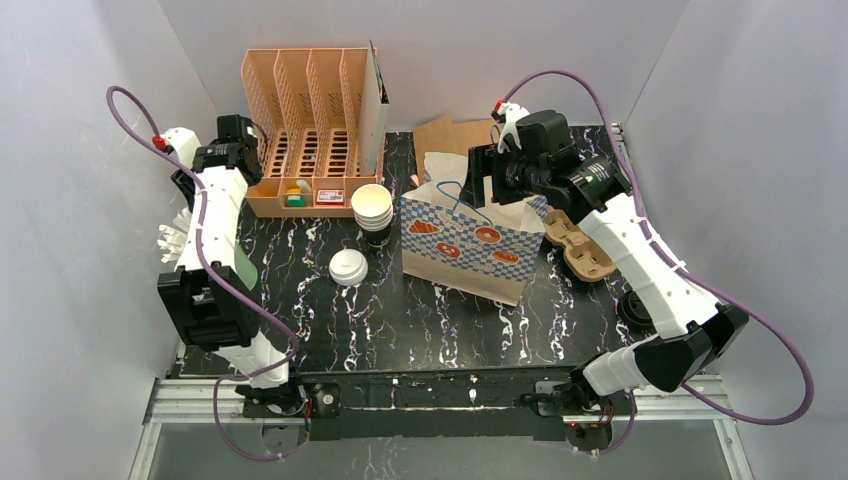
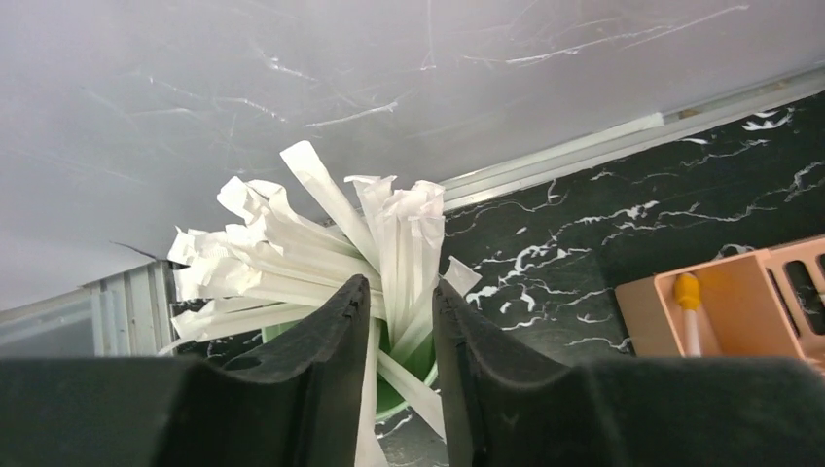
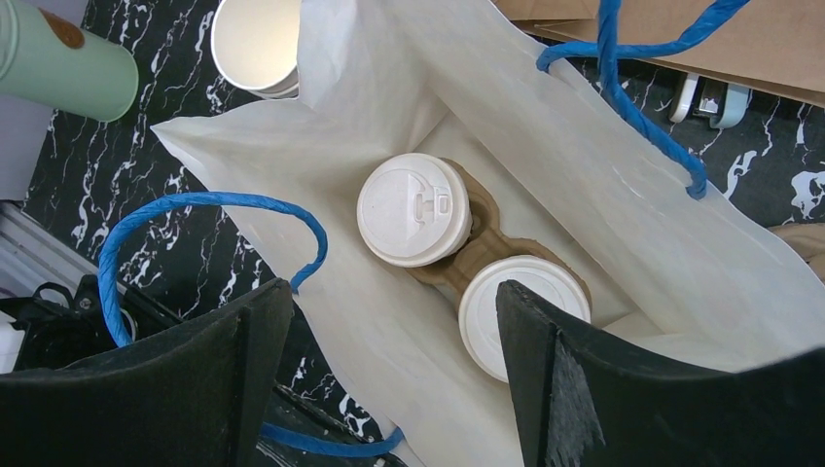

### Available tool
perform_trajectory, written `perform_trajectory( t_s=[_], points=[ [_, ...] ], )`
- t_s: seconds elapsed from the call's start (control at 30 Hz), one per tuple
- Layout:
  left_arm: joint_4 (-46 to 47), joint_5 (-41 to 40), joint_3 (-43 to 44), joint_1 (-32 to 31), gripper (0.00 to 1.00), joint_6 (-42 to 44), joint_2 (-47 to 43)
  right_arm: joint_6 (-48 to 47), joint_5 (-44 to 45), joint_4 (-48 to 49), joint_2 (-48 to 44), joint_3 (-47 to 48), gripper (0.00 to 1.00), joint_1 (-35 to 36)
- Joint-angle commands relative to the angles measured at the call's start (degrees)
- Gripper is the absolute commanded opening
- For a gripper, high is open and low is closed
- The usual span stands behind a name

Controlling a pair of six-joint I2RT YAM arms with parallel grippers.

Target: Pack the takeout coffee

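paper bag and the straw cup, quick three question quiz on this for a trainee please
1. True or false: both lidded cups sit in the pulp tray inside the paper bag.
2. The left gripper is at: A the straws, B the loose lid, C the empty cup stack.
3. What colour are the bag's handles?
Key: 1 true; 2 A; 3 blue.
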Motion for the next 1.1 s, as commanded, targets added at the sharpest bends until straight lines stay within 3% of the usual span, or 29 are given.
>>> perform_trajectory(
  t_s=[0.0,0.23,0.43,0.67,0.83,1.07],
  points=[
    [5.15,1.06,-2.82,0.31,0.35,2.49,-3.07,0.25,-1.58,2.38,-1.13,2.48,0.86,-0.03],
    [8.71,0.85,-5.12,0.39,0.55,4.55,-1.03,-0.37,-0.99,1.47,-1.41,3.46,0.86,-0.01],
    [9.95,-0.41,-4.93,0.49,0.53,4.67,1.39,-0.81,-0.73,0.78,-0.15,5.58,0.86,-0.01],
    [11.12,-1.22,-5.09,0.7,0.39,5.19,4.22,-1.05,-0.48,1.09,0.27,6.09,0.85,-0.01],
    [10.88,-3.01,-4.77,0.75,0.0,6.15,3.75,-1.72,-0.29,1.17,0.79,6.83,0.86,-0.01],
    [6.03,-1.36,-2.77,0.66,0.0,4.62,-2.33,-1.56,-0.35,2.04,0.3,5.75,0.86,-0.07]
  ],
)
